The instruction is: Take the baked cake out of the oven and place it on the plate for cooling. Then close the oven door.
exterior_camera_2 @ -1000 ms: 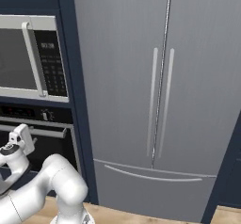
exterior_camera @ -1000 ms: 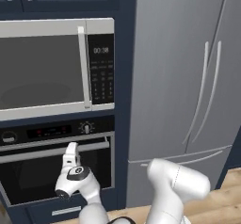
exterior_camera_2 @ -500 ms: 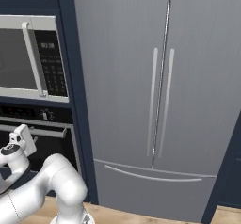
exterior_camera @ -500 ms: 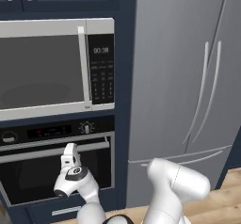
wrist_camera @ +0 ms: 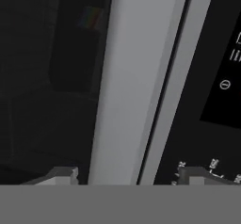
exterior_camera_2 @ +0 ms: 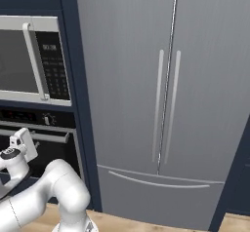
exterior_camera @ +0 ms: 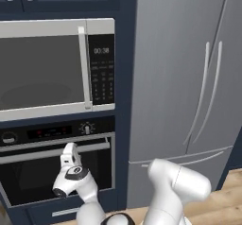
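The black oven [exterior_camera: 28, 184] sits under the microwave, its glass-fronted oven door [exterior_camera: 33, 177] upright against the frame. A silver bar handle [exterior_camera: 28, 154] runs along the door's top edge. My gripper [exterior_camera: 70, 149] is at that handle, near its right half, and also shows at the left edge of the right base view [exterior_camera_2: 22, 141]. In the hand view the handle [wrist_camera: 127, 77] runs between my gripper [wrist_camera: 129, 173], with both fingertips [wrist_camera: 61, 175] spread wide, clear of its sides. The cake and the plate are out of view.
A grey-fronted microwave [exterior_camera: 42, 73] hangs right above the oven. The control strip with knob [exterior_camera: 86, 127] lies just above the handle. A tall steel fridge [exterior_camera: 189, 77] stands to the right, past a dark blue cabinet post [exterior_camera: 122, 101].
The hand has edged a little to the left along the handle. The oven door stands as before.
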Controlling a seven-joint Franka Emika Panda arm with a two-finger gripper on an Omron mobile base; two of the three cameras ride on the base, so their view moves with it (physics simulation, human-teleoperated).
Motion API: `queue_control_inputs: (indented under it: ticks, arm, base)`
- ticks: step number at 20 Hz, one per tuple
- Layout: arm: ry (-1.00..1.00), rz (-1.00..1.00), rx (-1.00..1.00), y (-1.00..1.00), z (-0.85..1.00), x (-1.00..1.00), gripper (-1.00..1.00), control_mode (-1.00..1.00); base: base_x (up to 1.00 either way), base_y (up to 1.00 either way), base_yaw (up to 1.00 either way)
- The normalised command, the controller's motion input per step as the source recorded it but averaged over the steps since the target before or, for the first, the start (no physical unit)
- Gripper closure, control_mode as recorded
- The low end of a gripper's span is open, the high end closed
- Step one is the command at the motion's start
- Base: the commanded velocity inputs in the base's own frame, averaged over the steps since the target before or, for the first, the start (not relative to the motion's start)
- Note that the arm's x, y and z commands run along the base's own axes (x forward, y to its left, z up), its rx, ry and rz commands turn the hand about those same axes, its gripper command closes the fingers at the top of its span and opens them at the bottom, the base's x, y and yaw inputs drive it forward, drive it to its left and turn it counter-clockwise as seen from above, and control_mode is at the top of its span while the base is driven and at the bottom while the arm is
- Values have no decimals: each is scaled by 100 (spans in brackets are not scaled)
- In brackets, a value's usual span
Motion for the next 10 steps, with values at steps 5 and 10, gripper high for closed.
queue_control_inputs:
  ticks: [5, 10]
  arm:
    - [11, -11, -1, 12, 20, 9, -100, -100]
    - [0, -3, 0, 1, 6, 3, -100, -100]
  base:
    - [0, 0, 0]
    - [0, 0, 0]
